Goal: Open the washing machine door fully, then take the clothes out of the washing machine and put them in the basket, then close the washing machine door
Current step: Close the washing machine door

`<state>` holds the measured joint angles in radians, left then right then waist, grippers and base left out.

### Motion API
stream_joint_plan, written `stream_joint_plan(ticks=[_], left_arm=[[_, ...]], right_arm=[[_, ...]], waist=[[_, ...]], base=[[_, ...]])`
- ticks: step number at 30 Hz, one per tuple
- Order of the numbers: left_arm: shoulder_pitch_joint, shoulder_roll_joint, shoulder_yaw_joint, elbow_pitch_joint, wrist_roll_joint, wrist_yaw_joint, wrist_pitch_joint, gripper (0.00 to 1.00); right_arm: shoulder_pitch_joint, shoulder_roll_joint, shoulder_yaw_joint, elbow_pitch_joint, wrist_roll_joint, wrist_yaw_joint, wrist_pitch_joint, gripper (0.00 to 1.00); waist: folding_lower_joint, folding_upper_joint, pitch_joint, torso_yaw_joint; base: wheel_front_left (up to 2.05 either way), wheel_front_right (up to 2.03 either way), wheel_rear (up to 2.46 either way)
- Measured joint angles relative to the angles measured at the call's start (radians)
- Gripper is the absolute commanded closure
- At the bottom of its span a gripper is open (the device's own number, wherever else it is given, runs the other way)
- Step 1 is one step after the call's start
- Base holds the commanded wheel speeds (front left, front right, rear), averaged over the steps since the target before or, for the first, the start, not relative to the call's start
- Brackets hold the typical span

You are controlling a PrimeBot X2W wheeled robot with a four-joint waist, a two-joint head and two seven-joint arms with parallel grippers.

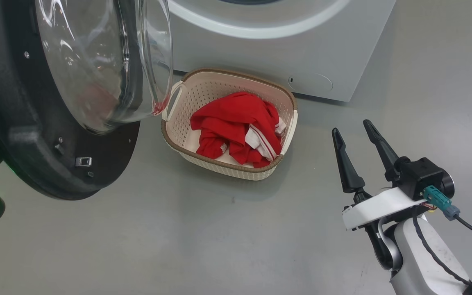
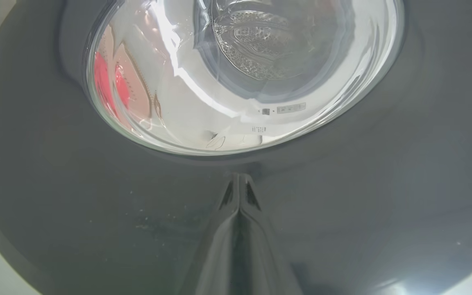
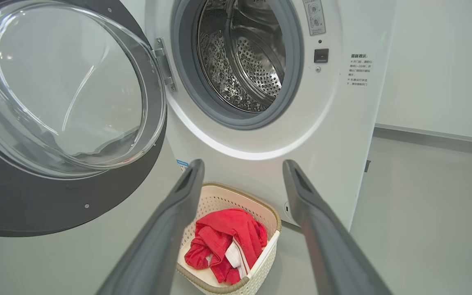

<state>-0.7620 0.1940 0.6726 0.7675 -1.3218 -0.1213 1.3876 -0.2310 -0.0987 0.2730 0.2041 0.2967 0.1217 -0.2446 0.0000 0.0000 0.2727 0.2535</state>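
Fingers pressed together, the left gripper (image 2: 239,180) is set against the open door's (image 2: 96,213) black ring. The right gripper (image 1: 351,126) is held spread and empty. The clothes (image 1: 232,119) are laid in the basket (image 1: 219,164) before the washing machine (image 1: 260,61), so only closing seems left.

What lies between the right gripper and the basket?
Bare grey floor, nothing else, between the right gripper and the basket, as the head view shows.

A bare laundry corner: washing machine (image 3: 338,135) on smooth grey floor (image 3: 424,213) beside plain white wall (image 3: 436,61).
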Motion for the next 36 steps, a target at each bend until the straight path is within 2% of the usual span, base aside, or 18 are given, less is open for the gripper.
stream_joint_plan(ticks=[6, 9, 12, 17, 20, 24, 30, 36], left_arm=[[0.021, 0.000, 0.026, -0.059, 0.001, 0.000, -0.068, 1.00], [0.047, 0.006, -0.017, -0.171, 0.059, 0.000, -0.112, 1.00], [0.088, 0.036, -0.068, -0.271, 0.146, 0.000, -0.182, 1.00], [0.157, 0.043, -0.133, -0.428, 0.207, 0.000, -0.289, 1.00], [0.203, 0.050, -0.182, -0.541, 0.269, 0.000, -0.384, 1.00], [0.289, 0.087, -0.244, -0.652, 0.356, 0.000, -0.521, 1.00], [0.437, 0.129, -0.307, -0.703, 0.482, 0.000, -0.717, 1.00], [0.501, 0.121, -0.338, -0.719, 0.535, -0.003, -0.924, 1.00]], right_arm=[[0.002, 0.000, -0.002, 0.000, 0.000, 0.000, 0.000, 0.00], [0.011, 0.000, -0.010, 0.002, 0.000, -0.001, 0.000, 0.00], [0.015, 0.000, -0.015, 0.004, 0.000, -0.001, -0.005, 0.00], [0.015, -0.001, -0.023, 0.006, 0.000, -0.001, -0.008, 0.00], [0.015, -0.002, -0.020, 0.007, 0.000, -0.001, -0.008, 0.00], [0.016, -0.002, -0.021, 0.007, 0.000, -0.001, -0.008, 0.00], [0.022, 0.000, -0.014, 0.007, -0.004, -0.001, -0.008, 0.00], [0.031, 0.000, -0.013, 0.007, -0.005, -0.001, -0.008, 0.00]], waist=[[0.0000, 0.0000, 0.001, 0.000], [0.0000, 0.0000, -0.001, 0.003], [0.0000, 0.0000, -0.003, 0.009], [0.0000, 0.0000, -0.011, 0.019], [0.0000, 0.0000, -0.019, 0.026], [0.0000, 0.0000, -0.029, 0.035], [0.0000, 0.0000, -0.042, 0.047], [0.0000, 0.0000, -0.047, 0.050]], base=[[0.00, 0.00, 0.00], [0.00, 0.00, 0.00], [0.00, 0.00, 0.00], [0.00, 0.00, 0.00], [0.00, 0.00, 0.00], [0.00, 0.00, 0.00], [0.00, 0.00, 0.00], [0.00, 0.00, 0.00]])
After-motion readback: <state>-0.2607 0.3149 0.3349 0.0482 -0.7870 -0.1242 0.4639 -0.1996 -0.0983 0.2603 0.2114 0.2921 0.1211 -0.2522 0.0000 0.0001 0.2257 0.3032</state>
